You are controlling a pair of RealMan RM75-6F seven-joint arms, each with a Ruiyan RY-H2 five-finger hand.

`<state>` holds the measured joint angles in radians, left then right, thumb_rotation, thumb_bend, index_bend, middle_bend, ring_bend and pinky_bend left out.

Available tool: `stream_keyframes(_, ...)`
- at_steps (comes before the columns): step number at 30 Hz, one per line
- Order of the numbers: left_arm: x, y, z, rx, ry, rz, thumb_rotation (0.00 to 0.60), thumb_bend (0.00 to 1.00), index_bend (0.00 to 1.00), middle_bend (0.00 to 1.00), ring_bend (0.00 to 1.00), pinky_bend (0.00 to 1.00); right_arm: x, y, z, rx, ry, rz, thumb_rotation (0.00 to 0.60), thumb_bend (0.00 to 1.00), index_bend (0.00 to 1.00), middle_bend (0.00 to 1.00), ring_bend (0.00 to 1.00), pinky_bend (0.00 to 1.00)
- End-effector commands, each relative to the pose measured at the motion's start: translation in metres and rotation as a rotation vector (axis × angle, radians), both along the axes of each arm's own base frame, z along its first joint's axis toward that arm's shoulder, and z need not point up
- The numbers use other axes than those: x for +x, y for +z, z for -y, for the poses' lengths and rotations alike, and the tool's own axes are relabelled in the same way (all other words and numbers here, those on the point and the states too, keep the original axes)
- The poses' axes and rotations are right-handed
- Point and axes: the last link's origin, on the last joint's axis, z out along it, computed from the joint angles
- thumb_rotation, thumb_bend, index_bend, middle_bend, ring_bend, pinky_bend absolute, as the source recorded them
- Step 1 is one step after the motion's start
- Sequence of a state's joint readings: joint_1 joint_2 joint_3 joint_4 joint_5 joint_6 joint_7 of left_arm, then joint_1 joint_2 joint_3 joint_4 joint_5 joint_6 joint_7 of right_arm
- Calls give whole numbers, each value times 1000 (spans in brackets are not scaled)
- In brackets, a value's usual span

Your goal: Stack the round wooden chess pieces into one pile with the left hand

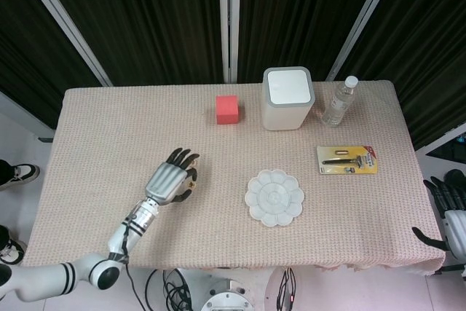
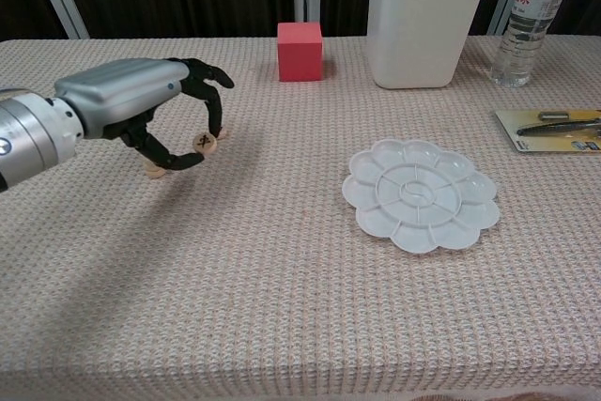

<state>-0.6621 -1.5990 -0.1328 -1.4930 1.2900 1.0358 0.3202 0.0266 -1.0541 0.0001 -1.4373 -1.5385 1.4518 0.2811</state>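
The left hand [image 2: 141,119] is pinching a round wooden chess piece [image 2: 206,144] clear of the table, apparently for stacking onto another piece [image 2: 153,169] beneath it.

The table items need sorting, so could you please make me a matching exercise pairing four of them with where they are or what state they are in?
Things:
1. chess piece
2. red cube
3. water bottle
4. paint palette

Places or states:
A. stands at the far right of the table
B. pinched in the left hand, off the cloth
C. lies flat in front of the white bin
D. sits just left of the white bin

Pairs: 1-B, 2-D, 3-A, 4-C
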Motion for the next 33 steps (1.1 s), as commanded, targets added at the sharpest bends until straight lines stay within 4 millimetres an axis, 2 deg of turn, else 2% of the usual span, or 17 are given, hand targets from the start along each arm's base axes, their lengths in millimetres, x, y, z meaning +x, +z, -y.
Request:
stream_keyframes(1,-17,18,-4,33,54,-6,600,309,493,98,0,0,0,0,-1,0,-2,-2,600,133,0,0,0,0)
stream_keyframes(5,-30,25,-4,38,83,-14,600,310,492,98,0,0,2,1,-1,-7,2,-3,600,133,0,0,0,0)
stream_keyframes(9,-39,23,-4,29,109,-1,600,310,492,98,0,0,6,3,0,-16,15,-6,600,133,0,0,0,0)
stream_keyframes(19,-45,9,-6,11,120,11,600,309,490,98,0,0,8,5,-2,-20,14,-10,600,132,0,0,0,0)
stream_keyframes(33,-51,8,-7,6,129,0,600,310,474,98,0,0,7,3,-1,-17,11,-8,600,133,0,0,0,0)
